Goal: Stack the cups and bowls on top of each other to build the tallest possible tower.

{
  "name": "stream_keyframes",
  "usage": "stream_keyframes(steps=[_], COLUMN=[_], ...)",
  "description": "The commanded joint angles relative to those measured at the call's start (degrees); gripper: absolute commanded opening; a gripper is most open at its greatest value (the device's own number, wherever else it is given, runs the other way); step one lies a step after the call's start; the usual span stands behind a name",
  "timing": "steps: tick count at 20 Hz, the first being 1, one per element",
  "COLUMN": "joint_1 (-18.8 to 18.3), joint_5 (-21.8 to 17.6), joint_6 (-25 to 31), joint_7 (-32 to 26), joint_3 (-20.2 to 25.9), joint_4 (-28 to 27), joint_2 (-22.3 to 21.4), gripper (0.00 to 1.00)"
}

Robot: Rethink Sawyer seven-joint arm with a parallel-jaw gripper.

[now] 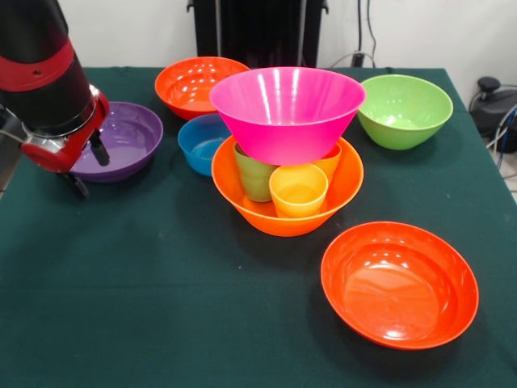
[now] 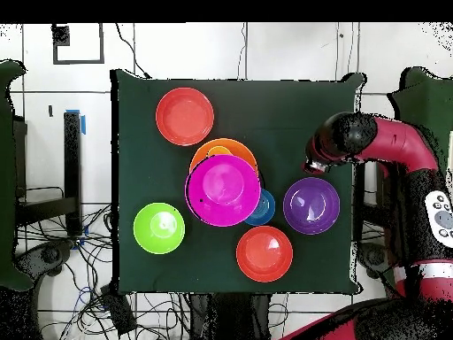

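The tower stands mid-table: the large light orange bowl (image 1: pixel 266 217) (image 2: pixel 232 145) holds the green cup (image 1: pixel 254 176), the yellow cup (image 1: pixel 298 191) and the orange cup (image 1: pixel 329 162). The large pink bowl (image 1: pixel 287 109) (image 2: pixel 223 189) rests on these cups. My gripper (image 1: pixel 87 167) (image 2: pixel 311 166) is open at the purple bowl (image 1: pixel 129 137) (image 2: pixel 311 205). Both fingers are outside the bowl's rim. The cups are mostly hidden in the overhead view.
The small blue bowl (image 1: pixel 198 144) (image 2: pixel 264 211) touches the tower's base. One red-orange bowl (image 1: pixel 194 83) (image 2: pixel 185 116) and the lime green bowl (image 1: pixel 402 109) (image 2: pixel 159 227) stand apart. Another red-orange bowl (image 1: pixel 398 283) (image 2: pixel 264 253) lies separately on the dark green cloth (image 1: pixel 161 307).
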Motion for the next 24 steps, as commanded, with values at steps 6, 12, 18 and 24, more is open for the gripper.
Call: stream_keyframes(steps=[6, 12, 18, 24], joint_1=[-0.6, -1.5, -1.8, -1.7], joint_5=[-3.3, -3.1, -2.9, -2.6], joint_6=[-7.6, -9.5, -10.1, -10.7], joint_7=[-10.8, -10.0, -9.9, -8.8], joint_3=[1.1, 1.1, 1.1, 1.4], joint_4=[7.3, 9.3, 9.8, 9.3], joint_2=[-1.7, -1.7, -1.8, -1.4], gripper=[1.0, 1.0, 1.0, 0.0])
